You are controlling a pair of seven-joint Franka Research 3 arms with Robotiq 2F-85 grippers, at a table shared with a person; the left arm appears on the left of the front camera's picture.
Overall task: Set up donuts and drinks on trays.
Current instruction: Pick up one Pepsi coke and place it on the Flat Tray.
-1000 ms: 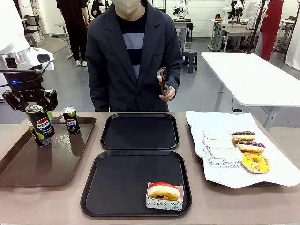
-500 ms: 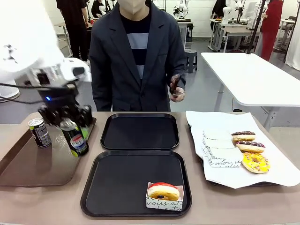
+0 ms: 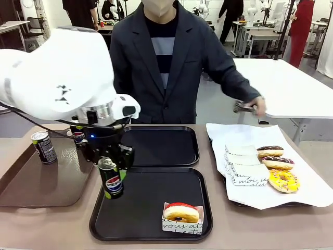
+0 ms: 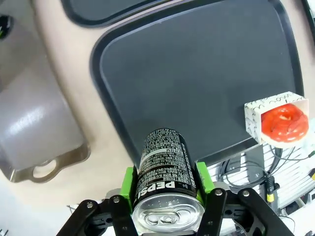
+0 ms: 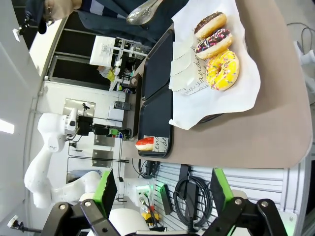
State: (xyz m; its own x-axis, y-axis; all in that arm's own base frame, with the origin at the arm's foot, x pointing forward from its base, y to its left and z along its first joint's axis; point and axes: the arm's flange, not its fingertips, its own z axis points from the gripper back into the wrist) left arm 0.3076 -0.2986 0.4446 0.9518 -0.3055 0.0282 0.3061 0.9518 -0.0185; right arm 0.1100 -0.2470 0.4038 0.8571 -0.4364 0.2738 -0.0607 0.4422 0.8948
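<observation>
My left gripper (image 3: 112, 162) is shut on a black Pepsi can (image 3: 113, 180), which hangs over the left rim of the near black tray (image 3: 151, 200). In the left wrist view the green pads (image 4: 129, 181) clamp the can (image 4: 165, 164) above that tray's edge (image 4: 197, 73). A red-glazed donut (image 3: 181, 212) on a paper sleeve lies in the tray's near right corner (image 4: 284, 120). The far black tray (image 3: 156, 147) is bare. My right gripper (image 5: 164, 192) is open, off the table's right side, with nothing between its fingers.
A second can (image 3: 44, 147) stands on the long brown tray (image 3: 41, 182) at left, and a third (image 3: 78, 136) peeks out behind my arm. Three donuts (image 3: 278, 163) lie on white paper at right. The person's hand holds tongs (image 3: 244, 108) above them.
My left arm carried the can right, from the brown tray to the near black tray's left edge. The person's hand with the tongs swung right toward the donuts on paper.
</observation>
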